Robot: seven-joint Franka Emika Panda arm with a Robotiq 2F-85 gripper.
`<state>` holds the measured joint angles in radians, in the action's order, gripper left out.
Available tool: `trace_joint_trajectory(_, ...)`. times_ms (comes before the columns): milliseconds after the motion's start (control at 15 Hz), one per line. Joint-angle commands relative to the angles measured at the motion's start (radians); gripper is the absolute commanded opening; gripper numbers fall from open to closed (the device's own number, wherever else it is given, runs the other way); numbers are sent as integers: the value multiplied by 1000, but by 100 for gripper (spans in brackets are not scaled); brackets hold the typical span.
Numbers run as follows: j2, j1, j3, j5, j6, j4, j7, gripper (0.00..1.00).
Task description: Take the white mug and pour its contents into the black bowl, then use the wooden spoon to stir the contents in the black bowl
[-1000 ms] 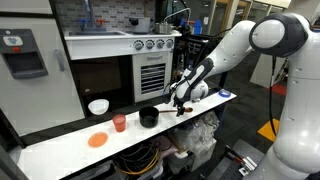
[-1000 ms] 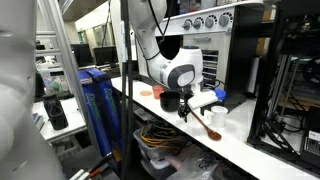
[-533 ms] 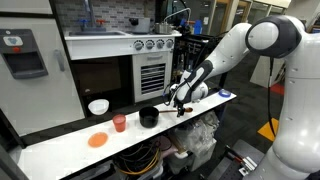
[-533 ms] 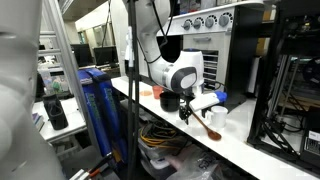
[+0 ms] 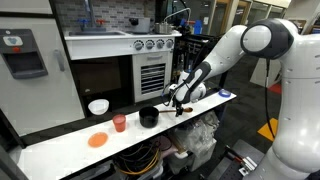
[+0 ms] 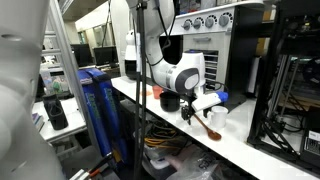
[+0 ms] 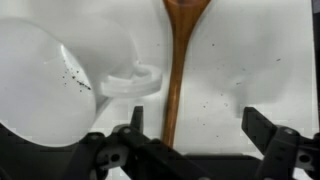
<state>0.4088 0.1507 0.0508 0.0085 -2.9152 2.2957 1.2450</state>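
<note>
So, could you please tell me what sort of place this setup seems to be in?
Most likely a robotics lab with a mock kitchen: a pale play-kitchen unit with round silver knobs stands behind the long white table, cable bundles lie underneath, and computer monitors fill the background.

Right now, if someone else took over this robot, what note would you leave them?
Gripper: open, empty, hovering over the wooden spoon, jaws either side of its handle.
White mug: upright on the counter beside the spoon, not held.
Black bowl: further along the counter, next to the red cup.
Done: cannot tell whether the mug was poured.
Left: grasp spoon, stir the bowl.
</note>
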Motion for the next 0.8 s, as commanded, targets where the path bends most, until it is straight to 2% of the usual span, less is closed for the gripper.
trace_joint_trajectory(0, 36, 32, 25, -38, 17, -40, -19, 100)
trace_joint_trajectory(400, 31, 16, 15, -74, 74, -44, -38, 100)
trace_joint_trajectory(733, 9, 11, 20, -81, 207, -52, -31, 100)
